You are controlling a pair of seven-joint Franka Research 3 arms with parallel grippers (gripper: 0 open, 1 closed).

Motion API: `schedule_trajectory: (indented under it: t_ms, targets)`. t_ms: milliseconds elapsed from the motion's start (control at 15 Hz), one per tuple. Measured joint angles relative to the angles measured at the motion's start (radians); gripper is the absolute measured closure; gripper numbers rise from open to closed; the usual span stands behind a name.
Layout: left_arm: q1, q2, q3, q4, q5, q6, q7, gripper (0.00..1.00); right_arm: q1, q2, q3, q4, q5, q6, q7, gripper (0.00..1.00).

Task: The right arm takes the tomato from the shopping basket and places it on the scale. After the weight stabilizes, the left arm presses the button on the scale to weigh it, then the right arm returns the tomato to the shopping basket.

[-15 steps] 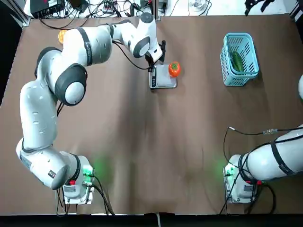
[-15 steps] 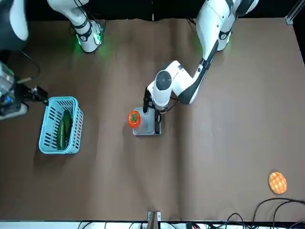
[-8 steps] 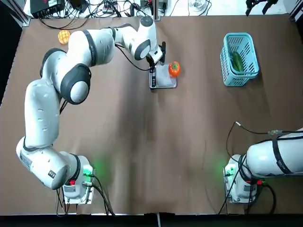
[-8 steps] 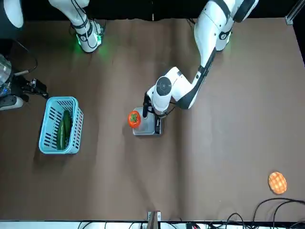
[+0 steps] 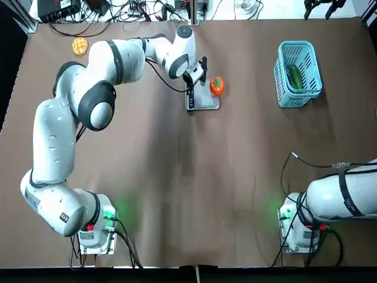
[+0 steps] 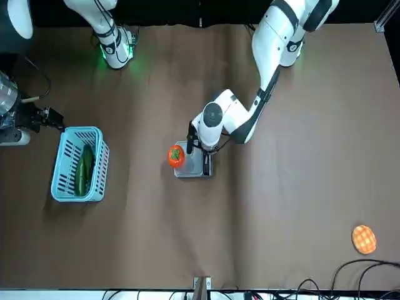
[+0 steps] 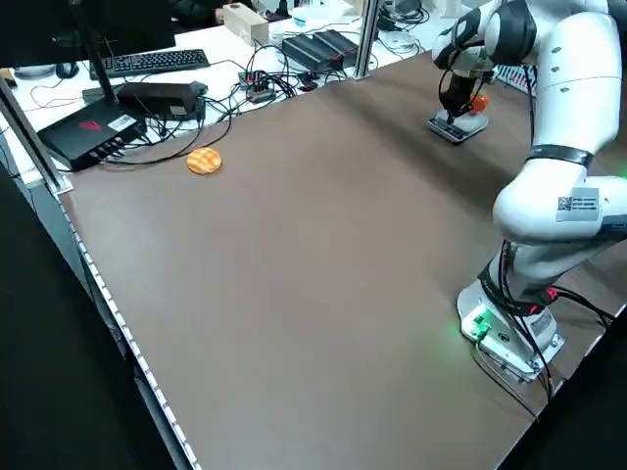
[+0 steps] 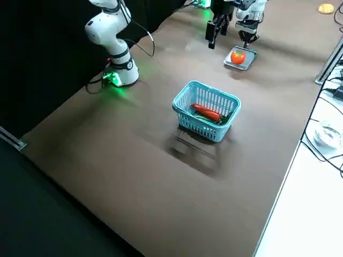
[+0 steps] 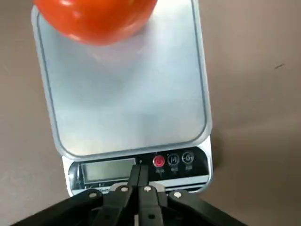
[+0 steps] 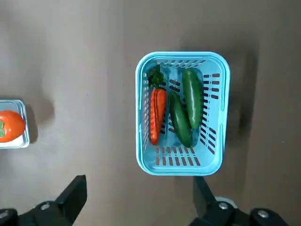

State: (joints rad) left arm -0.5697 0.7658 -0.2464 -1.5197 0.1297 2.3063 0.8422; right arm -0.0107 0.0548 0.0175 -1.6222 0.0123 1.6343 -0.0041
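Note:
The tomato (image 5: 217,86) sits on the scale (image 5: 203,98), at the platform's edge farthest from the dark button strip. My left gripper (image 5: 195,78) is shut and empty. In the left wrist view its closed tips (image 9: 139,172) are over the strip between the display and the red button (image 9: 159,161); the tomato (image 9: 94,19) lies at the far end of the platform (image 9: 127,94). My right gripper (image 10: 138,186) hangs open and empty high above the shopping basket (image 10: 221,117), which stands to the right of the scale (image 5: 298,73).
The basket holds a carrot (image 10: 157,115) and two green cucumbers (image 10: 192,96). A yellow waffle-patterned disc (image 5: 80,45) lies at the far left of the table. Cables and boxes (image 5: 118,9) line the far edge. The right arm's base (image 5: 303,233) is at the near right.
The left arm's elbow has swung to the right while its shut gripper stays at the scale's button strip. The right arm has drawn back a little. The tomato has not moved.

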Motion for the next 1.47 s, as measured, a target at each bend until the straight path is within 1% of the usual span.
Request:
schedule_trajectory:
  t_ms: [467,1467]
  targets:
    - [-0.008,0.018,0.015,0.0,0.0,0.0,-0.012,0.99,0.0,0.001,0.0,0.0,0.0,0.004,0.008,0.0]
    - [-0.017,0.03,0.016,0.0,0.0,0.011,-0.015,0.99,0.002,0.001,0.004,0.0,-0.001,0.004,0.008,0.0]
